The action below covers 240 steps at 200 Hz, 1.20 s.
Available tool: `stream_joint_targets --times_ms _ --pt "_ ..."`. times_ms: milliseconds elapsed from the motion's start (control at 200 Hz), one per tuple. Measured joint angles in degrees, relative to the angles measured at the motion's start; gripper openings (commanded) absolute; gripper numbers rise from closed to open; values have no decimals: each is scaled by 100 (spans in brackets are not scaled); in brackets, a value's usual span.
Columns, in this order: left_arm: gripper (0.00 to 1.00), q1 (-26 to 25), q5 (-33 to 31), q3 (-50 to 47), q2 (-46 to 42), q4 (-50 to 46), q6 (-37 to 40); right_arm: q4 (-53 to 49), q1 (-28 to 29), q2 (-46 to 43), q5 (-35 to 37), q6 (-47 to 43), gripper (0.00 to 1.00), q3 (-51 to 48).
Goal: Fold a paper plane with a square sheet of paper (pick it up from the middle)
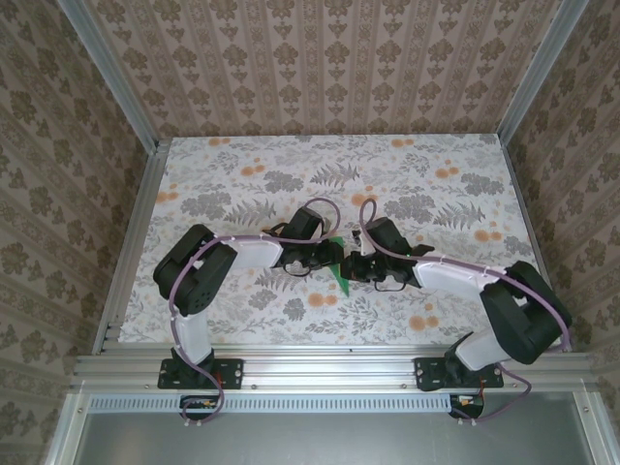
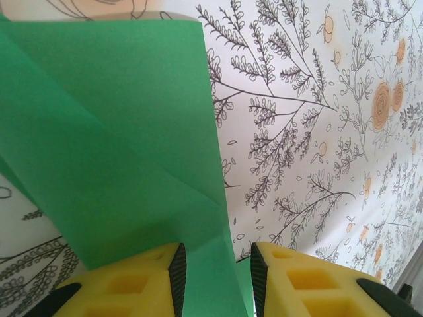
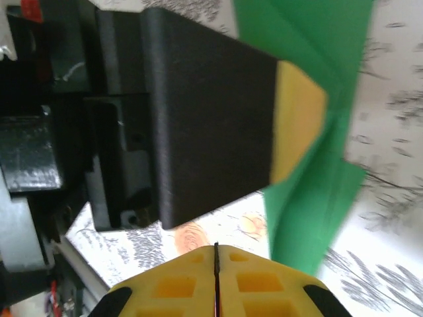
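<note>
The square sheet of paper [image 2: 119, 132] is bright green and partly folded, with creases across it. It lies on the floral table between the two arms, a green tip showing [image 1: 341, 278]. My left gripper [image 2: 218, 264] is open, and a strip of the paper runs up into the gap beside its left finger [image 2: 142, 281]; table shows between the paper and the other finger. My right gripper [image 3: 215, 247] is shut, pads together with nothing between them. It points at the left gripper's black finger [image 3: 211, 112], with the paper [image 3: 310, 198] just beyond to the right. Both grippers meet mid-table [image 1: 325, 254] [image 1: 354, 266].
The table [image 1: 291, 174] has a floral cover, with aluminium rails along its sides and front [image 1: 329, 366] and patterned walls behind. Open surface lies toward the back and on both sides of the arms.
</note>
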Motion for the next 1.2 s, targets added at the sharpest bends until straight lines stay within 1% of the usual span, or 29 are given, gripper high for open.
stream_joint_targets --times_ms 155,330,575,770,1025,1200 --pt "34 0 24 17 4 0 28 310 0 481 -319 234 8 15" --pt "34 0 42 24 7 -7 39 317 -50 688 -321 289 8 74" --pt "34 0 44 28 35 -9 44 205 -280 973 -289 243 8 70" --pt "34 0 92 28 35 -11 79 391 -402 994 -356 225 8 -118" --pt "34 0 151 79 57 -101 83 1049 -503 994 -730 374 8 -531" --pt "33 -2 190 129 116 -160 83 1261 -575 994 -905 457 9 -673"
